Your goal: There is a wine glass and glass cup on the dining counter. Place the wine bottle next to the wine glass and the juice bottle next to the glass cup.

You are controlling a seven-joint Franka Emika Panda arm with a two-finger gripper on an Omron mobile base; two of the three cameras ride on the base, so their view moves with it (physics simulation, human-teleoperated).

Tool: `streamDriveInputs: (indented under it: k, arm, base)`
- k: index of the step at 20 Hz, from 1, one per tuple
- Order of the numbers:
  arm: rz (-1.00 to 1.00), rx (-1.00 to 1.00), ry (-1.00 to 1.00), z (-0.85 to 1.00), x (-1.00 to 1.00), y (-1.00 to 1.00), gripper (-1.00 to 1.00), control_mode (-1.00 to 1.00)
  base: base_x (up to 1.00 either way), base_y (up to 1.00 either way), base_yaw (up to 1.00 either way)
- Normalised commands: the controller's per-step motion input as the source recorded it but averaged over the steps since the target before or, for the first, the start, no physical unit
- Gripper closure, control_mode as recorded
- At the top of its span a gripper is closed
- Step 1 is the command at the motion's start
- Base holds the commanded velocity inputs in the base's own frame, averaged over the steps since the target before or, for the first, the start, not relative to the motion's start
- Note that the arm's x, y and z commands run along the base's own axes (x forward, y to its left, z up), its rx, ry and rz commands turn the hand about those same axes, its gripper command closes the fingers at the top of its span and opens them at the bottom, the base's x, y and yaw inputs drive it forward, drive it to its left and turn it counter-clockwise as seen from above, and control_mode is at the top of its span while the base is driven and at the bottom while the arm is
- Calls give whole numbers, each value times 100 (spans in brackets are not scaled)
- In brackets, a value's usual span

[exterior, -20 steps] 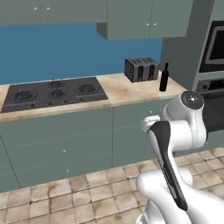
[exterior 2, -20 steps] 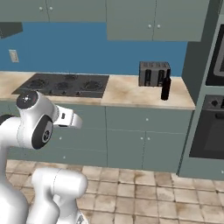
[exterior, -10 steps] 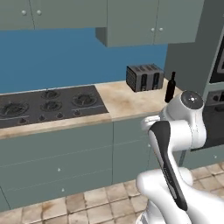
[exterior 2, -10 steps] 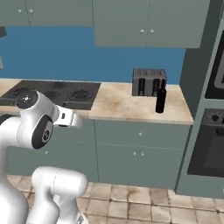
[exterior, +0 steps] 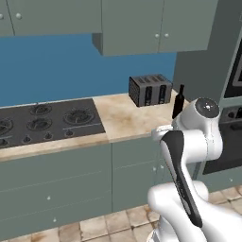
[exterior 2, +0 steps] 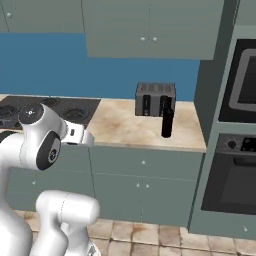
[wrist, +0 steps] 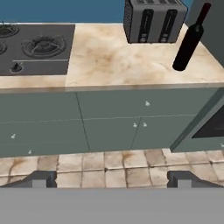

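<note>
The wine bottle is slim and near-black with a dark reddish top. It stands upright on the marbled counter with the hob, just right of and in front of a toaster. My gripper is open with nothing between its fingertips. It hangs in front of the cabinet fronts, well short of the bottle and no lower than the counter top. The juice bottle, wine glass, glass cup and dining counter are out of view.
A grey toaster sits against the blue back wall. The black hob takes up the counter's left part. A tall oven column closes the counter's right end. Wall cabinets hang above; tiled floor lies below.
The whole picture has shifted: the base has driven closer to the counter, so bottle and toaster look larger. The arm keeps the same pose and the gripper stays open.
</note>
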Motion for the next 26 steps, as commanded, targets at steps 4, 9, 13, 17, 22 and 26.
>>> streamDriveInputs:
  k: [4,9,13,17,22,26]
  arm:
    - [0,0,0,0,0,0,-100,100]
    - [0,0,0,0,0,0,-100,100]
    - [0,0,0,0,0,0,-100,100]
    - [0,0,0,0,0,0,-100,100]
    - [0,0,0,0,0,0,-100,100]
    - [0,0,0,0,0,0,-100,100]
  base:
    - [35,-48,4]
    - [36,-47,4]
    - [40,-46,4]
    - [56,-40,2]
    - [74,-30,2]
    - [71,-30,3]
